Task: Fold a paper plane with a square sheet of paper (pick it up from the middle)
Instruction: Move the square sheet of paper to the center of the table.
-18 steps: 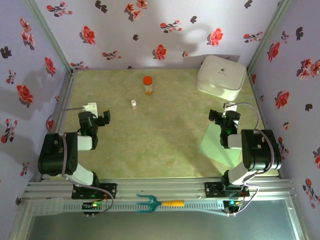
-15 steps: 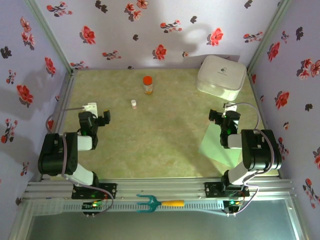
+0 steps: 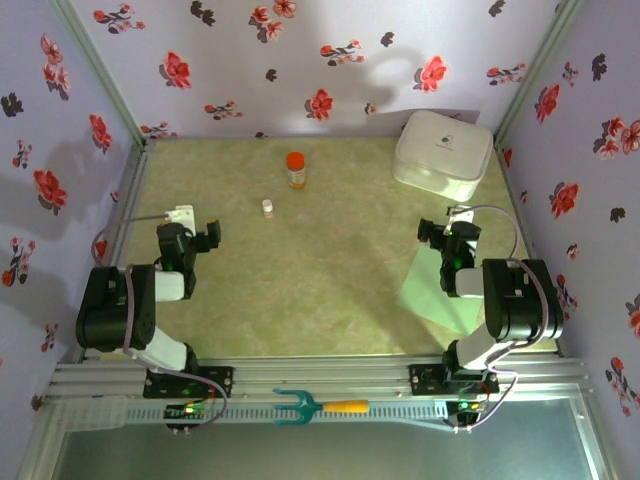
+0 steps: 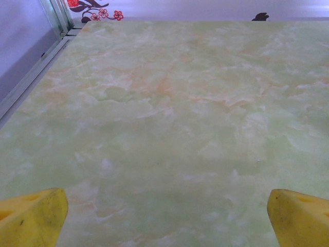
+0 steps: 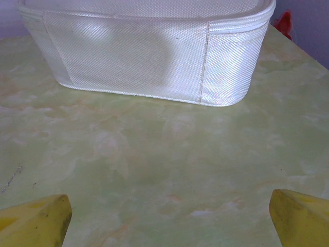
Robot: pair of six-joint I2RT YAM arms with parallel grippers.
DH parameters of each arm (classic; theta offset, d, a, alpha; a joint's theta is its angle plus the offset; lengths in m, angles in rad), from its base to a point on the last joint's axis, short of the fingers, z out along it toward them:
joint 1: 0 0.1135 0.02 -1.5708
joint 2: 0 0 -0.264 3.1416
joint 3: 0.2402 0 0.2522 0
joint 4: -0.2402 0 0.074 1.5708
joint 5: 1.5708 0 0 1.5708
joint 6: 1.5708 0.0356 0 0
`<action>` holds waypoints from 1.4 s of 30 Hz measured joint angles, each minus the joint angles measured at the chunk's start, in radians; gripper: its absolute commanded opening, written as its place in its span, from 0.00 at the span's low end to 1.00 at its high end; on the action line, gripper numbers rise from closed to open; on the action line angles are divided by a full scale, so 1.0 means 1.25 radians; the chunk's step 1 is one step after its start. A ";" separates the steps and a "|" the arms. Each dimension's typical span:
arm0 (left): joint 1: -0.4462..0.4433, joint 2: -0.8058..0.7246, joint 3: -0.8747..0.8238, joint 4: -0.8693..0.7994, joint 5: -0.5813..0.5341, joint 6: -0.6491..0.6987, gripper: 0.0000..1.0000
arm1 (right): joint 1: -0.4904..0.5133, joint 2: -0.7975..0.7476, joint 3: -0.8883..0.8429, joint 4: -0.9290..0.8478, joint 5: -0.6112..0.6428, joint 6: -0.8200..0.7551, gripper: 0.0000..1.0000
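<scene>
My left jaws stand spread wide. In the left wrist view the two yellow pads (image 4: 32, 218) sit at the bottom corners, with bare marbled pale green surface (image 4: 169, 128) between them. They hold nothing and touch nothing. From above, these jaws hang over the left side of the surface, about halfway between its near and far edges.

My right jaws are spread just as wide. Their yellow pads (image 5: 34, 222) are far apart at the bottom corners of the right wrist view, and nothing is pinched between them. Ahead of them stands the white rounded box with a woven fabric skin (image 5: 149, 51), in the far right corner of the surface and well apart from the pads.

The square sheet of thin pale mint-green paper (image 3: 428, 295) lies flat in the near right corner of the surface. Part of it is hidden under my right arm (image 3: 510, 300), so only its left portion shows. That portion looks smooth, and I can make out no crease on it. Neither set of jaws touches it.

Near the far edge, around the middle, stands a small bottle with an orange cap (image 3: 295, 169), and a tiny white vial (image 3: 267, 207) stands just nearer than it. A teal fork-shaped tool with a yellow handle (image 3: 312, 405) rests on the metal rail below the near edge.
</scene>
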 measured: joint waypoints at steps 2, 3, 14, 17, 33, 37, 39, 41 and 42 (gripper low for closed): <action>0.000 0.000 0.000 0.000 0.000 0.000 1.00 | 0.000 0.000 0.000 0.000 0.000 0.004 0.99; 0.000 0.000 0.000 0.000 0.000 0.000 1.00 | 0.000 0.000 0.000 0.000 0.000 0.006 0.99; 0.000 0.000 0.000 0.000 0.003 0.000 1.00 | 0.000 0.000 0.000 0.000 -0.003 0.012 0.99; 0.000 0.000 0.000 0.002 0.009 0.001 1.00 | 0.000 0.000 0.000 0.000 -0.007 0.012 0.99; -0.002 -0.275 0.152 -0.368 -0.068 -0.151 1.00 | 0.013 -0.219 0.233 -0.504 0.130 0.167 0.99; -0.002 -0.284 0.222 -0.502 -0.072 -0.249 1.00 | 0.008 -0.254 0.323 -0.698 0.122 0.276 0.99; 0.003 -0.287 0.224 -0.540 -0.038 -0.285 1.00 | 0.003 -0.256 0.328 -0.763 0.096 0.321 0.99; 0.005 -0.287 0.224 -0.565 0.020 -0.316 1.00 | -0.002 -0.247 0.328 -0.836 0.064 0.364 0.99; 0.006 -0.287 0.224 -0.573 0.056 -0.334 1.00 | -0.005 -0.240 0.328 -0.866 0.054 0.382 0.99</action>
